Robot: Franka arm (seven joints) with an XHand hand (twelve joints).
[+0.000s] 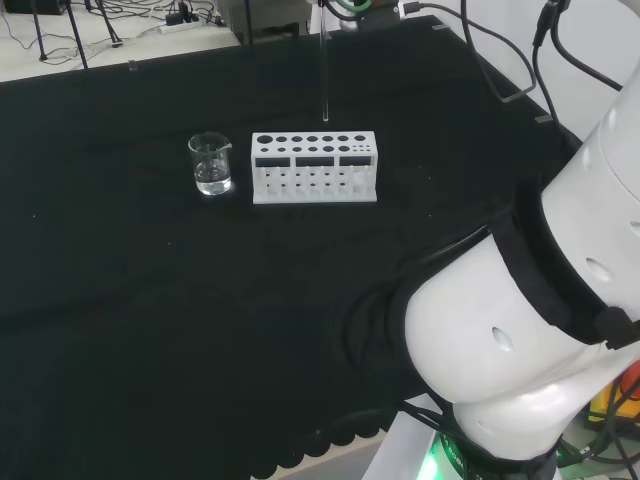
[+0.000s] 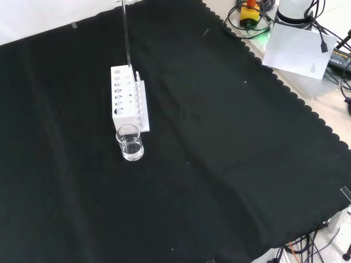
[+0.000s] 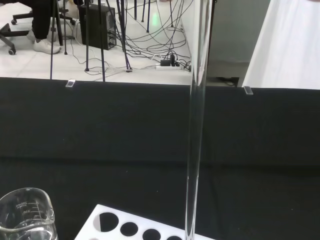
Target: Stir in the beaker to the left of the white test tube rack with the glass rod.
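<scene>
A small clear glass beaker (image 1: 212,165) with a little clear liquid stands on the black cloth just left of the white test tube rack (image 1: 314,167) in the head view. In the front view the beaker (image 2: 130,143) stands right in front of the rack (image 2: 129,98). A long glass rod (image 1: 325,75) hangs upright, and its lower tip is just above the rack's top, over the holes far from the beaker. The rod (image 2: 125,33) runs up out of the front view. In the wrist view the rod (image 3: 196,125) stands over the rack (image 3: 145,227), apart from the beaker (image 3: 25,215).
The arm's big white links (image 1: 530,330) stand at the right of the head view. Beyond the cloth's far edge lie cables and stand legs (image 3: 100,40). A white sheet (image 2: 299,49) and cables lie past the scalloped cloth edge (image 2: 307,109).
</scene>
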